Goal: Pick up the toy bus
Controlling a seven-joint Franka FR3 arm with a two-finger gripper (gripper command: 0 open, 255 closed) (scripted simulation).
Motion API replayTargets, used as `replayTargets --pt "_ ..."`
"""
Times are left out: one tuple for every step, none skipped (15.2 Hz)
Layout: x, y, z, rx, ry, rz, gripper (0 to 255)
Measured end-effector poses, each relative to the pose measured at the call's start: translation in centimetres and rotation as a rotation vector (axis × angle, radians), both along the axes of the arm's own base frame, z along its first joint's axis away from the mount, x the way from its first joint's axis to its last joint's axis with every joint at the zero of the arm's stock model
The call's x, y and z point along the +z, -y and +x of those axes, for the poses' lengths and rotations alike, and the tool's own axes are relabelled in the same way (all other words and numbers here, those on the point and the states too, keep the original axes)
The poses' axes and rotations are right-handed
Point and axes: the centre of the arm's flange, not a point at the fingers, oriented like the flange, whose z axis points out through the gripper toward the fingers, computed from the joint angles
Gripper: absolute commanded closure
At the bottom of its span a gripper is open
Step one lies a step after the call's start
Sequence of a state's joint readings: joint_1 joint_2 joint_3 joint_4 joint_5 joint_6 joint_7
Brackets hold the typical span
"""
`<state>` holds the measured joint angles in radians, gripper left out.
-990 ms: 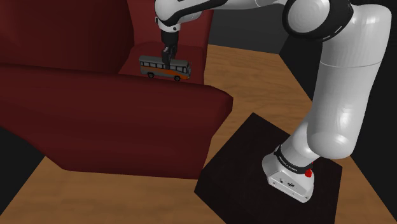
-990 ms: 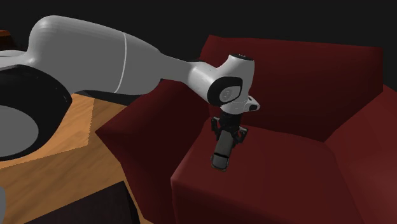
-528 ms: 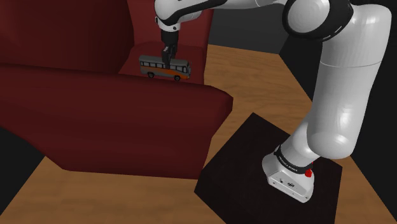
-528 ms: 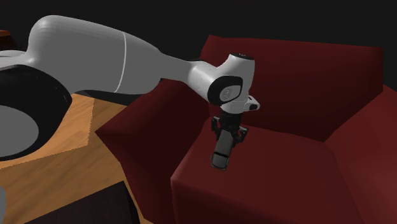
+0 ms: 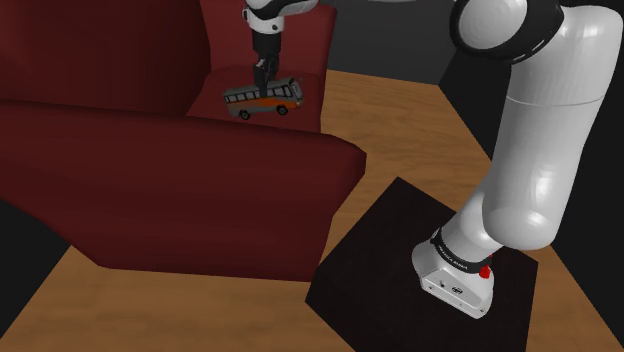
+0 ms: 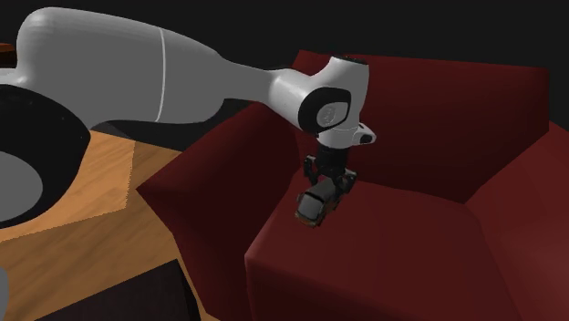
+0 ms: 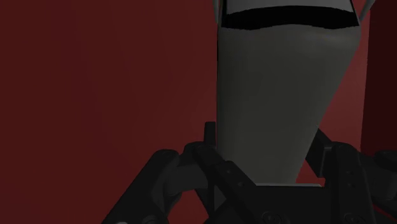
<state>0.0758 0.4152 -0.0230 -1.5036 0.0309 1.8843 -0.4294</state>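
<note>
Though the shoulder view looks over the arm of the dark red armchair, the toy bus is plain above the armchair's seat. It is grey with an orange band and is tilted, one end higher than the other. The black gripper comes down on its roof and clasps it across the narrow width, about mid-length.

From the second exterior view, the bus hangs end-on under the gripper, apparently just clear of the armchair's seat cushion, in front of the armchair's backrest.

At the wrist, the grey roof runs straight out between the two fingers, which press its sides, with the armchair's red upholstery behind.

I judge the bus small, light and rigid, so it needs little force. Its smooth flanks look slippery, and the tilt suggests it can pivot between the pads. A hold squarely on the flat sides at the balance point, clear of the wheels, would carry it best.
</note>
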Motion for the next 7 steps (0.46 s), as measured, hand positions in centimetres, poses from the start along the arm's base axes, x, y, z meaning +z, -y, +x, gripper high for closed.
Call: replayTargets --pt "0.5 0.1 0.1 0.000 0.000 0.000 255" --pt "1.1 0.2 0.1 0.000 0.000 0.000 255" --pt "1.6 0.1 0.1 0.000 0.000 0.000 255" --pt "2.1 0.1 0.1 0.000 0.000 0.000 255" --pt "2.6 0.2 0.0 0.000 0.000 0.000 255" --pt "3.1 0.1 0.0 0.000 0.000 0.000 255" --pt "3.5 0.1 0.0 0.000 0.000 0.000 255"
